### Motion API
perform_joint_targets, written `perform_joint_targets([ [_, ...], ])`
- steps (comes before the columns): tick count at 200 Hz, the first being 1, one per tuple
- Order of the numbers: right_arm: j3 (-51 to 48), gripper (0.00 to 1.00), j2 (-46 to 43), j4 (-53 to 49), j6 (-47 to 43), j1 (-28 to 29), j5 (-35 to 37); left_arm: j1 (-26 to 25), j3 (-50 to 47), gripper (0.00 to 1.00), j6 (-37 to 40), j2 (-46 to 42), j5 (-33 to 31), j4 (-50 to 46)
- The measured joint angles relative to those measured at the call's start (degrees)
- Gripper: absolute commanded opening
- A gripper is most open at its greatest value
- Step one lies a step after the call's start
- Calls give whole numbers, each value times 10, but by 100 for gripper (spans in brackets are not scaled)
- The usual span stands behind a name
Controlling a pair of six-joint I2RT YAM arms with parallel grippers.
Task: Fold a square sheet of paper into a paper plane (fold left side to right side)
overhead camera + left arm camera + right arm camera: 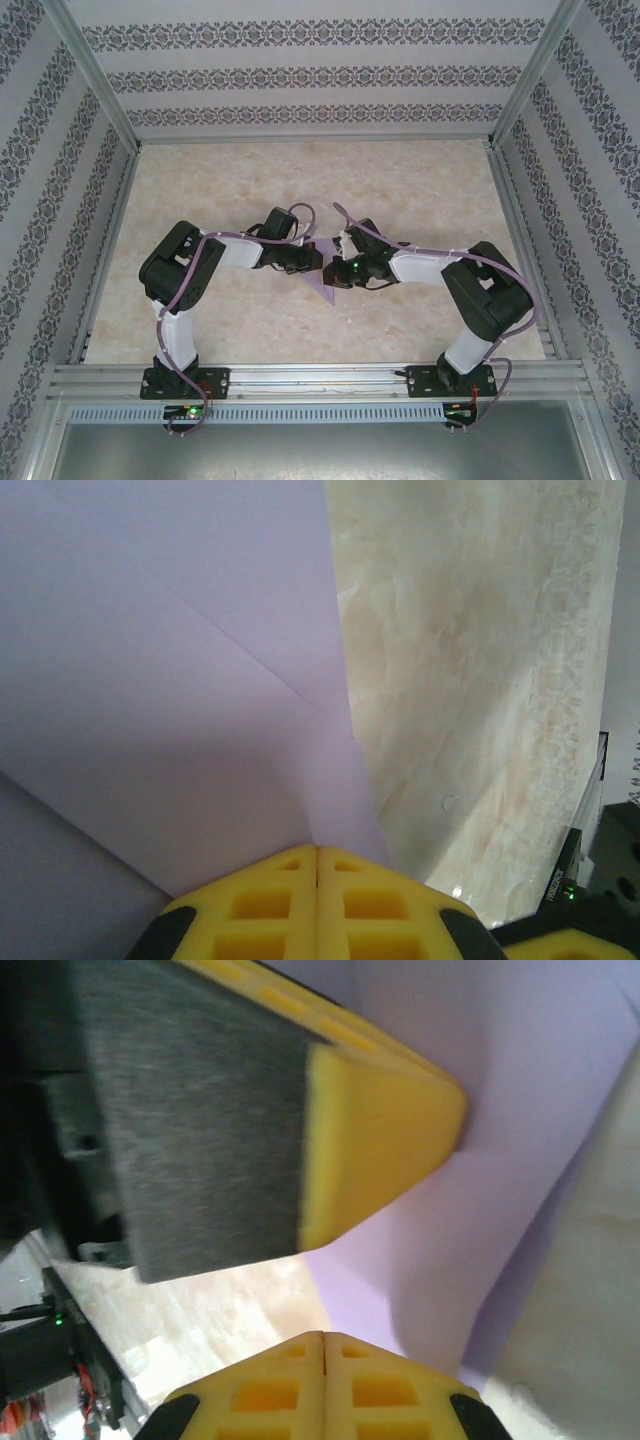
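Pincers both pressed together: my left pincer (317, 852) and right pincer (323, 1338) crowd each other, tips close, over the paper (180, 680) in the middle of the table (480, 680).

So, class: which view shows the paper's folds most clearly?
The left wrist view: the lavender paper lies close, its creases and layered edges plain. The top external view gives a small, distant triangular patch; the right wrist view, plain stretches without clear creases.
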Motion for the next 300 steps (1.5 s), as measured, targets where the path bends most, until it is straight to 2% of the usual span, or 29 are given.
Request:
perform_joint_targets([
  [155, 11, 0, 47, 31, 10, 8, 30, 0, 0, 2, 0, 0, -1, 0],
  [300, 5, 0, 21, -15, -5, 34, 58, 0, 0, 1, -20, 0, -11, -1],
])
